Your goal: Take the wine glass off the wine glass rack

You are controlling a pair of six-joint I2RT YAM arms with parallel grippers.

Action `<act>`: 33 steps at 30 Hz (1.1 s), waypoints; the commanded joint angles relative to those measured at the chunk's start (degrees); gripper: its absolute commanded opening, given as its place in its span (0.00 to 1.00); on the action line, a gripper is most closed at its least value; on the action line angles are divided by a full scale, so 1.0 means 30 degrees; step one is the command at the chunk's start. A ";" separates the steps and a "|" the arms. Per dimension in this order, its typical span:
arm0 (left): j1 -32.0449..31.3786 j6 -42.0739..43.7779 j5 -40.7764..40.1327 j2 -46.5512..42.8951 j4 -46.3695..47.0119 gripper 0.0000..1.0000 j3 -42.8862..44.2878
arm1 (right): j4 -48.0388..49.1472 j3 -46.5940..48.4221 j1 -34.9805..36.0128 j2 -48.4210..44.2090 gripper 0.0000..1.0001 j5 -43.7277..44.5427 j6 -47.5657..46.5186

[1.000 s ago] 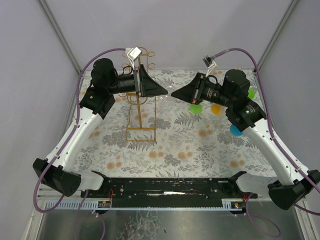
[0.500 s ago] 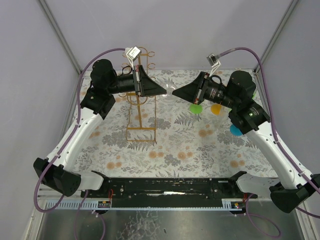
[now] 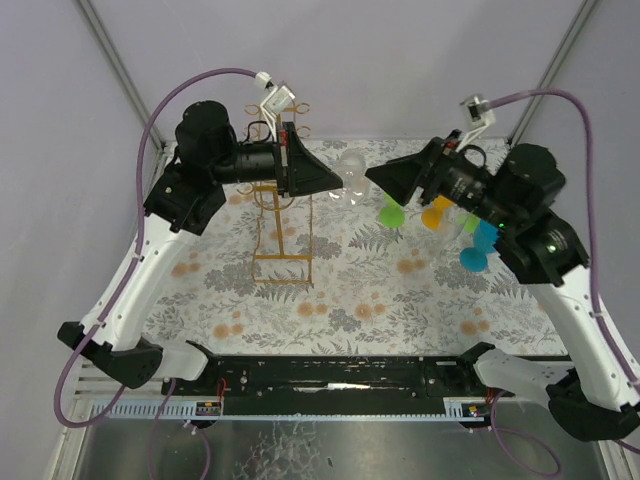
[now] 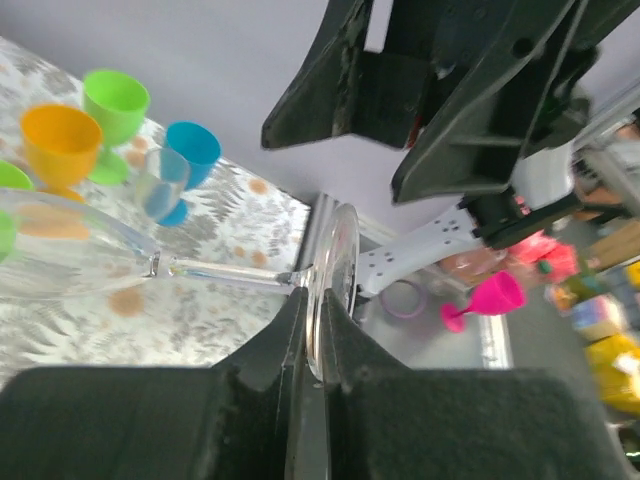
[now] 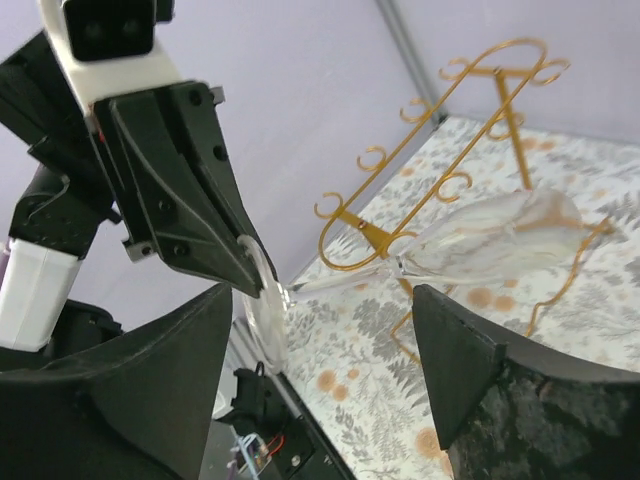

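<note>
Left gripper (image 3: 334, 180) is clamped on the wine glass (image 3: 351, 170). In the left wrist view we see its fingers (image 4: 268, 348) pinching the round foot edge-on. The jaws are nearly closed, with only the foot's thickness between them.

The glass hangs in the air on its side, stem level, bowl pointing toward the back of the table. In the top view it sits between the two grippers, at about 4 o'clock from the top of the rack (image 3: 283, 215), and we see a gap between it and the wire. In the right wrist view the bowl overlaps the rack, but that looks like line of sight only.

Right gripper is spread wide and has hold of nothing. From its own camera we see both fingers (image 5: 150, 390) far apart, with the stem crossing the gap further out. In the top view the bowl is just beside its tips. We cannot tell whether they touch.

The rack stands upright on the floral table (image 3: 380, 290), at 9 o'clock from the glass.

A green cup (image 3: 392, 212), an orange cup (image 3: 436, 212) and a blue cup (image 3: 474, 254) stand on the table at 4 o'clock from the glass, partly under the right arm.

The left wrist view also catches a pink goblet (image 4: 490, 298) beyond the table edge, at 3 o'clock in that frame.
</note>
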 commanded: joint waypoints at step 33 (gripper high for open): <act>-1.4328 2.8874 -2.3485 0.0964 -0.2460 0.00 -0.3772 | -0.9317 0.4530 -0.0134 0.2391 1.00 0.7821 -0.3907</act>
